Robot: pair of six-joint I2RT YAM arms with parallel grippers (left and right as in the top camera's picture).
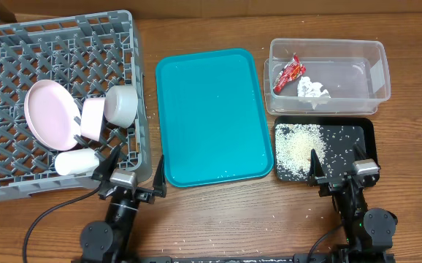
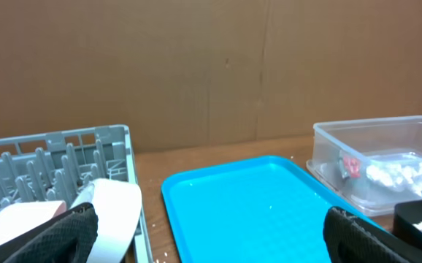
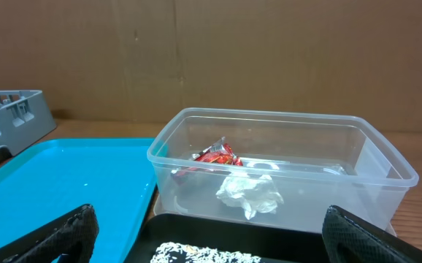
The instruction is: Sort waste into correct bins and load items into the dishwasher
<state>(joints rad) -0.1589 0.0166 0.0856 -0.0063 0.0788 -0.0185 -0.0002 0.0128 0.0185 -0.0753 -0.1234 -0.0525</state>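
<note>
The grey dish rack (image 1: 21,44) at left holds the pale pink plate (image 1: 49,113), the pink bowl (image 1: 93,119), the white bowl (image 1: 121,104) and the white cup (image 1: 76,161). The chopsticks are not visible. The clear tub (image 1: 328,52) holds the red wrapper (image 1: 289,71) and the white tissue wad (image 1: 312,89). The black tray (image 1: 364,135) holds the rice (image 1: 302,146). My left gripper (image 1: 130,172) is open and empty at the rack's front right corner. My right gripper (image 1: 340,169) is open and empty over the black tray's front edge.
The teal tray (image 1: 211,117) lies between the rack and the bins, with a few rice grains on it. Stray rice grains dot the wooden table near the front edge. A brown cardboard wall stands behind the table (image 2: 196,66).
</note>
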